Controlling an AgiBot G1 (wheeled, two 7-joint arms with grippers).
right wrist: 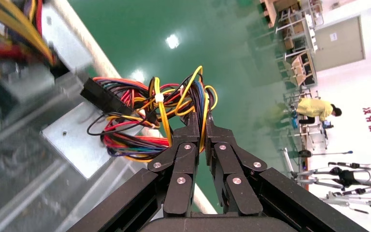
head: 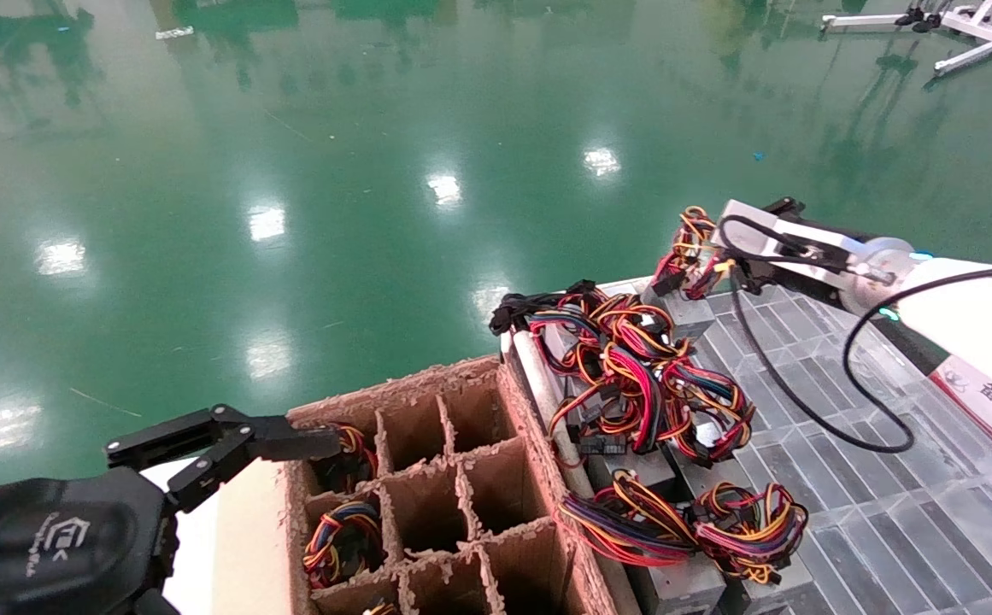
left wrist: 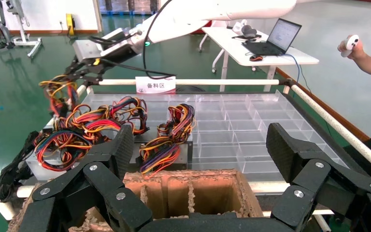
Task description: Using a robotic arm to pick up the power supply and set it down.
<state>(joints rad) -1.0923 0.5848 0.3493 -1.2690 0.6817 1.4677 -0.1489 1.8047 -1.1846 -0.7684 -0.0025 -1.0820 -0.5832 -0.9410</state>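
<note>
Power supply (head: pixel 690 314) at the clear tray's far corner, its wire loop pinched by the right hand (head: pixel 722 266).

Right hand's fingers are pressed together on the wire bundle (right wrist: pixel 174 113), likely because loose wires offer the easiest hold on the grey box. At seven o'clock from it lie other supplies (head: pixel 658 401) with tangled cables that could snag. Left hand (head: pixel 231 448), spread wide, hangs idle over the cardboard divider box (head: pixel 461 478) at eight o'clock.

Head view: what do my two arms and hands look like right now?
The right arm has a white shell, a silver-grey wrist block, a looping black cable and a blue-green light; its right hand has black fingers with silver rivets. The left hand is all black, with a white logo on its housing.
</note>
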